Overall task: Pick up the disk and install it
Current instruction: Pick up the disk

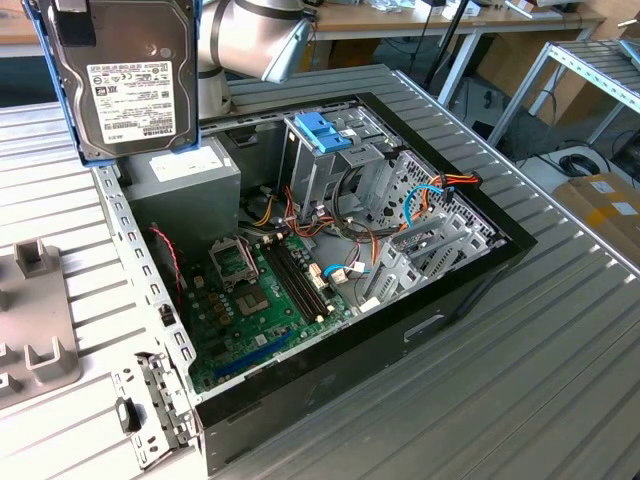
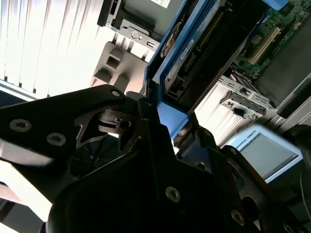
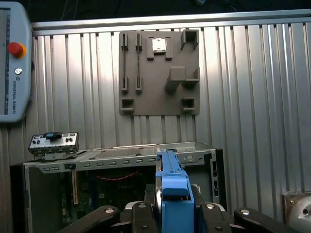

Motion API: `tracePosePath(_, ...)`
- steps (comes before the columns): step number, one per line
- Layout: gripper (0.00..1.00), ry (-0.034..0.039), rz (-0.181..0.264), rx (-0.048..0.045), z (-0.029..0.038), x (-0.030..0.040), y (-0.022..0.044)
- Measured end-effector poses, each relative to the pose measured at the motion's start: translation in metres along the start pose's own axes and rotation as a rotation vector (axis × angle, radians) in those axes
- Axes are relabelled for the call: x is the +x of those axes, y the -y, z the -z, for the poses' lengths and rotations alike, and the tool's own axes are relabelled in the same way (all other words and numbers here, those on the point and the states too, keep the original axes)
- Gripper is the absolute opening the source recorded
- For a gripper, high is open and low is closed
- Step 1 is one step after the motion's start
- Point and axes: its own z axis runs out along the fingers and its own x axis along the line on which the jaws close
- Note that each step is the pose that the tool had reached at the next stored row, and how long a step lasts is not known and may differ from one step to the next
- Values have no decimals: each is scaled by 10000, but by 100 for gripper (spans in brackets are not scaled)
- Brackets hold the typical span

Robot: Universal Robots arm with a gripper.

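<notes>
While the tool point(image 3: 173, 214) clamps its blue carrier from both sides, the disk point(image 1: 135, 85) hangs upright in the air, label outward in the exterior view, above the open computer case point(image 1: 350, 362) on the ribbed desk point(image 1: 520, 400).

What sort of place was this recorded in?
Probably a robotics lab or workshop: an opened computer case lies on a ribbed metal table, workbenches stand behind, and the gripper holds the disk aloft.
</notes>
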Motion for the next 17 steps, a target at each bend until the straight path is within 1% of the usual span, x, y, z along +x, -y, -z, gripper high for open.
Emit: tracePosePath(17,37,-54,-2,4,-1,-10,142)
